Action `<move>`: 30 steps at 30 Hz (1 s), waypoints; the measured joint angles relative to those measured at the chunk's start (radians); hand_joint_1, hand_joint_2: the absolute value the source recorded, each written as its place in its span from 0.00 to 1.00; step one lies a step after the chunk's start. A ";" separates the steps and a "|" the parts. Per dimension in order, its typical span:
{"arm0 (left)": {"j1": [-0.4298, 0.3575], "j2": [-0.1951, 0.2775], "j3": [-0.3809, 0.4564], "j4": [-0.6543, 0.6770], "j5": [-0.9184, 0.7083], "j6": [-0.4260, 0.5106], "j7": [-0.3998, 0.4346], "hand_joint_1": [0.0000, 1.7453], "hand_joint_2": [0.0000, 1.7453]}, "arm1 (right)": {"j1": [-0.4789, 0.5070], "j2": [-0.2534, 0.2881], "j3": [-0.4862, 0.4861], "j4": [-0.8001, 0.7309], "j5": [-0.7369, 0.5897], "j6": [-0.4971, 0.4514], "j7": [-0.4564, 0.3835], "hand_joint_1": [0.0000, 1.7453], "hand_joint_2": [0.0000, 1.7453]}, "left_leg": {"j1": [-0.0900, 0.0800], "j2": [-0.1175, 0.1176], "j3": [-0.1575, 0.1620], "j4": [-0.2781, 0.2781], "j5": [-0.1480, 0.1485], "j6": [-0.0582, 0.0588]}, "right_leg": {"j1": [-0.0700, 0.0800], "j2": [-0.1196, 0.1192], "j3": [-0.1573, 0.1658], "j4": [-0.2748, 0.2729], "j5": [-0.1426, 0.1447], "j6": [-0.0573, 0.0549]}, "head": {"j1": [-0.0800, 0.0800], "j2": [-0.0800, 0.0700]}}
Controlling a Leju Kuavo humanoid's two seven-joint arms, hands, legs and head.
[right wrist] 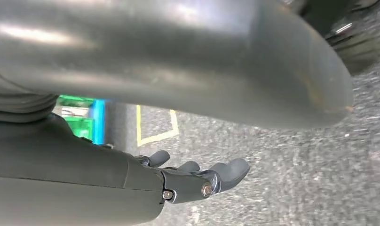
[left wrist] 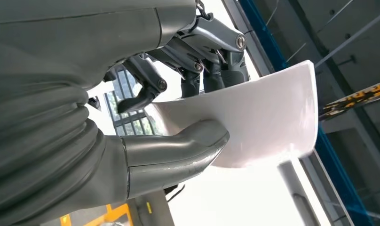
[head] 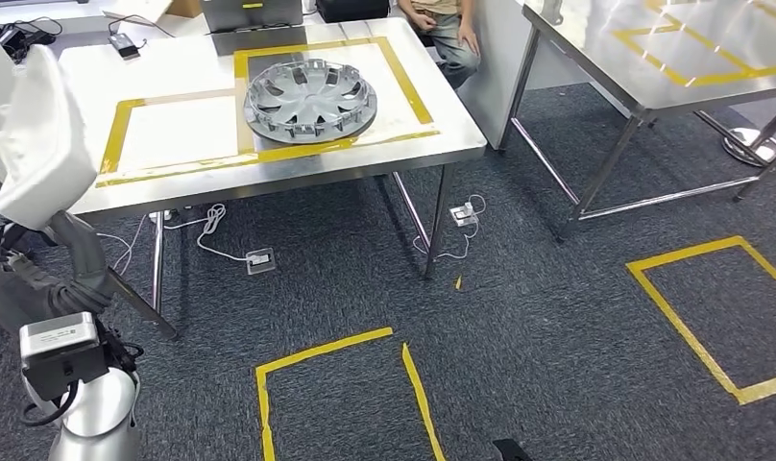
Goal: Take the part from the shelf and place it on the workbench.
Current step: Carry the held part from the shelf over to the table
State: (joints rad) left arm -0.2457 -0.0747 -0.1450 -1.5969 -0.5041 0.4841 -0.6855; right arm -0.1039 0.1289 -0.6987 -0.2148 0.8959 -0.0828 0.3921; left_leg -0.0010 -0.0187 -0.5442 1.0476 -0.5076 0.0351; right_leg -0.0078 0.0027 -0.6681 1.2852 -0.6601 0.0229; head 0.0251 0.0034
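Observation:
My left hand (left wrist: 150, 160) grips a white curved part (left wrist: 263, 117), with the thumb under it and the dark fingers (left wrist: 211, 66) over its edge. In the head view the white part (head: 38, 134) is raised at the far left, in front of the left end of the steel workbench (head: 442, 144). A taped yellow rectangle (head: 178, 130) on the bench's left half has nothing in it. My right hand (right wrist: 197, 176) hangs over the carpet, fingers apart and holding nothing.
A silver hubcap (head: 310, 99) lies in the bench's right taped square. A person (head: 447, 29) sits behind the bench. A second steel table (head: 653, 58) stands at the right. Cables and sockets (head: 259, 259) lie under the bench, and yellow tape squares (head: 336, 384) mark the carpet.

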 joint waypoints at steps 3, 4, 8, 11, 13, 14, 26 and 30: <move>0.004 -0.001 0.000 0.001 0.000 0.000 0.000 1.00 1.00 | 0.008 -0.001 0.000 0.000 0.002 0.000 0.003 0.00 0.00 | -0.005 -0.004 0.031 -0.001 -0.031 -0.004 | 0.015 0.000 0.013 -0.172 0.149 -0.025 | -0.001 0.000; 0.006 -0.001 0.000 0.003 0.000 0.000 0.000 1.00 1.00 | 0.010 -0.001 0.000 0.000 0.002 0.000 0.001 0.00 0.00 | -0.006 -0.005 0.039 -0.002 -0.042 -0.008 | 0.021 0.001 0.021 -0.210 0.186 -0.033 | -0.001 0.000; 0.007 -0.001 0.001 0.004 0.000 -0.001 0.000 1.00 1.00 | 0.012 0.000 0.000 0.000 0.002 0.001 0.013 0.00 0.00 | -0.010 -0.006 0.072 0.020 -0.037 -0.033 | 0.018 0.004 0.075 -0.257 0.197 -0.053 | -0.002 0.000; 0.005 -0.001 0.001 0.005 0.001 -0.003 -0.002 1.00 1.00 | 0.011 0.001 0.000 0.000 0.002 0.004 0.015 0.00 0.00 | -0.006 0.004 -0.001 0.141 -0.045 -0.049 | 0.009 0.002 0.125 -0.277 0.183 -0.062 | -0.010 0.000; 0.006 0.000 0.001 0.007 0.002 -0.008 -0.002 1.00 1.00 | 0.013 0.001 0.000 0.000 0.002 0.006 0.010 0.00 0.00 | 0.001 0.005 -0.086 0.223 -0.096 -0.060 | 0.004 0.003 0.146 -0.281 0.163 -0.062 | -0.011 0.000; 0.006 0.000 0.001 0.010 0.003 -0.011 -0.002 1.00 1.00 | 0.015 0.001 0.000 0.000 0.002 0.008 0.008 0.00 0.00 | 0.005 0.006 -0.118 0.235 -0.120 -0.065 | 0.002 0.004 0.159 -0.281 0.150 -0.060 | -0.012 0.000; -0.024 0.001 0.001 0.045 0.036 -0.017 -0.012 1.00 1.00 | 0.016 0.000 -0.014 0.001 -0.012 0.018 0.002 0.00 0.00 | 0.015 0.015 -0.085 -0.008 0.070 -0.016 | -0.010 0.004 0.142 -0.079 0.114 0.005 | -0.019 0.000; -0.024 0.005 0.001 0.056 0.045 -0.009 -0.012 1.00 1.00 | 0.027 0.001 -0.019 0.001 -0.015 0.019 -0.009 0.00 0.00 | 0.015 0.008 -0.014 -0.014 0.011 -0.011 | -0.009 0.003 -0.030 0.030 -0.015 0.010 | -0.017 0.000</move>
State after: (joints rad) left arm -0.2695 -0.0699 -0.1439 -1.5411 -0.4589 0.4751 -0.6977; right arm -0.0766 0.1296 -0.7179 -0.2136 0.8812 -0.0640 0.3832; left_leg 0.0136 -0.0108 -0.5582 1.0340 -0.4968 0.0241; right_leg -0.0171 0.0057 -0.6977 1.3148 -0.6755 0.0327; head 0.0080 0.0031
